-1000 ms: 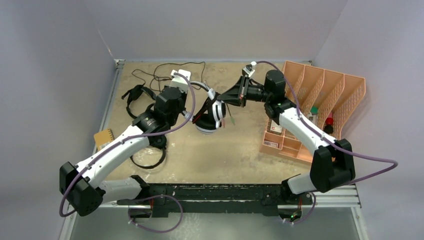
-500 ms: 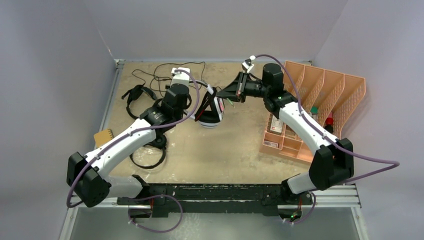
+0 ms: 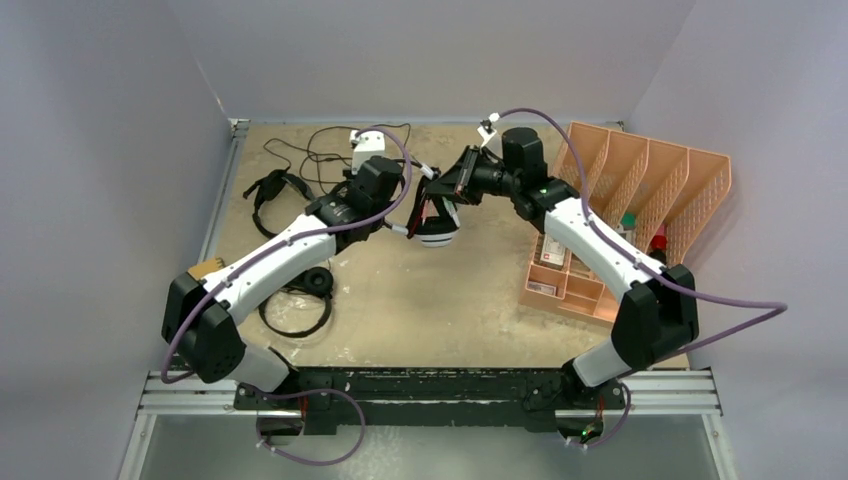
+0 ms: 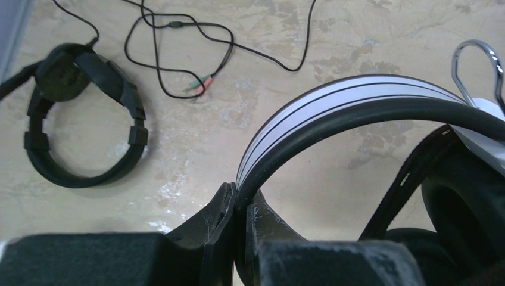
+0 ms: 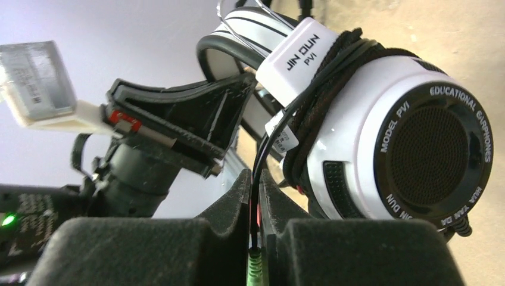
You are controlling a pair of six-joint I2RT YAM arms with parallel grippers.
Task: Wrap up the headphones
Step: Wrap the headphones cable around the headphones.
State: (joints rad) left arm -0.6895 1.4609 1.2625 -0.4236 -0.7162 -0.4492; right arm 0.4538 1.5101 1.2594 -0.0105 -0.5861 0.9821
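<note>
The white-and-black headphones [image 3: 438,226] hang in the air over the middle back of the table. My left gripper [image 4: 243,199] is shut on their striped headband [image 4: 333,101]. Their black cable [image 5: 324,89] is wound around the white ear cup [image 5: 417,155]. My right gripper [image 5: 256,187] is shut on the cable's free end, with a green plug showing low between the jaws. In the top view the two grippers meet just above the headphones. A small black pair [image 4: 83,119] lies flat at the back left beside a loose thin cable [image 4: 178,53]. A larger black pair [image 3: 298,300] lies partly under my left arm.
An orange divided organiser [image 3: 640,190] holding small items stands on the right side. A tan ribbed block [image 3: 207,271] sits at the table's left edge. Grey walls close in the left, back and right.
My left arm has lowered and turned the headphones a little. My right gripper has swung left, closer to the ear cup, still pinching the cable.
</note>
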